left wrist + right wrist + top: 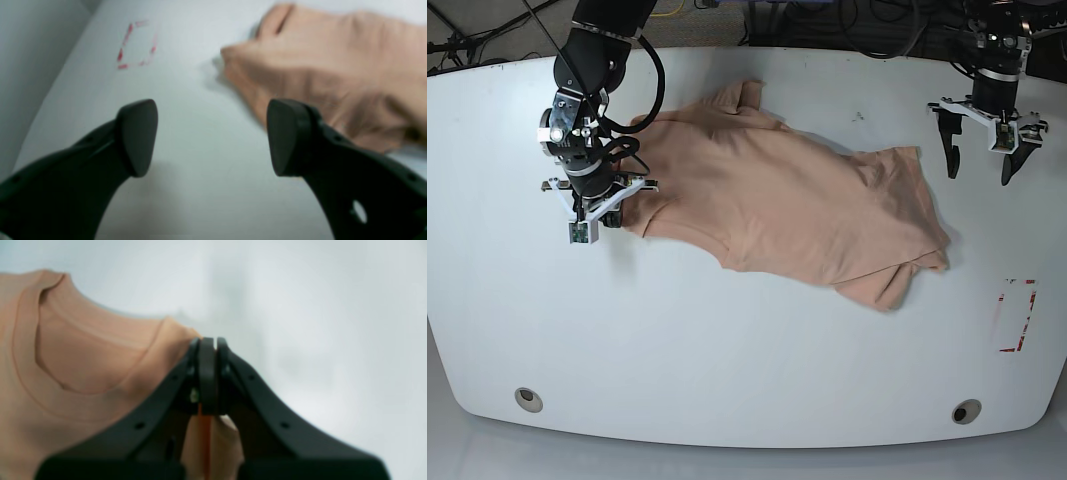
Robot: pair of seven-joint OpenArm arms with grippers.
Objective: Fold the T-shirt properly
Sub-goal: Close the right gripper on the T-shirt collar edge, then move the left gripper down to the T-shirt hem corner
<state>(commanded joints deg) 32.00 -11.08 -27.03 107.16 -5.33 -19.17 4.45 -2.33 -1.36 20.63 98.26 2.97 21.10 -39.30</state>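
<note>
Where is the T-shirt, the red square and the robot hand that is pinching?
T-shirt (797, 205), base view, middle of its body.
Red square (1017, 315), base view, its right edge.
Right gripper (209, 373), right wrist view, between its closed fingertips.

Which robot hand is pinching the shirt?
The right end effector, shut on the T-shirt by its collar. The left end effector hangs open, apart from it.

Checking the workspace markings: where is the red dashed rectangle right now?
In the base view, the red dashed rectangle lies near the table's right edge, beyond the T-shirt's lower right corner and below the open left tool.
</note>
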